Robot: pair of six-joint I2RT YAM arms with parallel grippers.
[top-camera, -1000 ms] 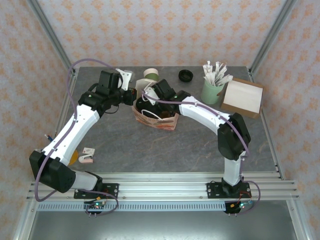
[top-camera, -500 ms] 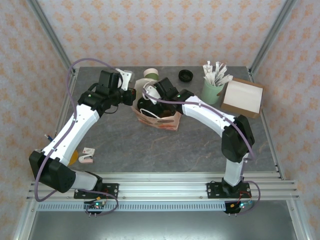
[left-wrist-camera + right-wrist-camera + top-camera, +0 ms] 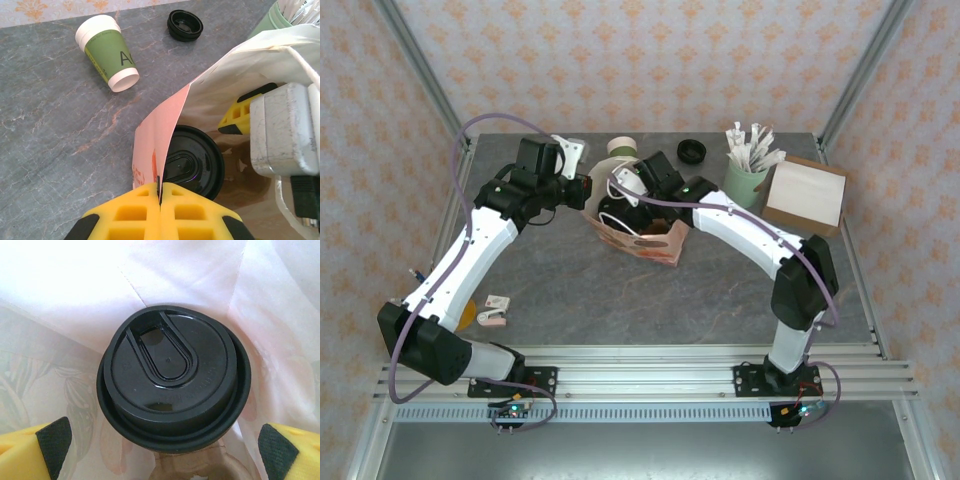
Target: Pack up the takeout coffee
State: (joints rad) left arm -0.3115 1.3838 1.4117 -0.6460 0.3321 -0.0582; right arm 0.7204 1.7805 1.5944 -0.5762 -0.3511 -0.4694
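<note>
Your left gripper (image 3: 159, 192) is clamped on the rim of the paper bag (image 3: 220, 95), and your right gripper (image 3: 165, 442) hangs inside the bag, jaws spread wide, holding nothing. A lidded coffee cup (image 3: 170, 375) stands directly beneath the right gripper. A second cup (image 3: 107, 52) and a loose black lid (image 3: 185, 25) sit beyond the left gripper, outside the bag.

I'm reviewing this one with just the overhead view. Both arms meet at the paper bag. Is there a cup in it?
Observer: Yes. The right wrist view looks down on a lidded cup standing inside the bag.
Operator: Is the right hand gripping it?
Observer: No. The right hand is open, one finger on each side, clear of the lid.
Operator: And the left hand?
Observer: The left hand is shut on the bag's edge, pinching the paper.
</note>
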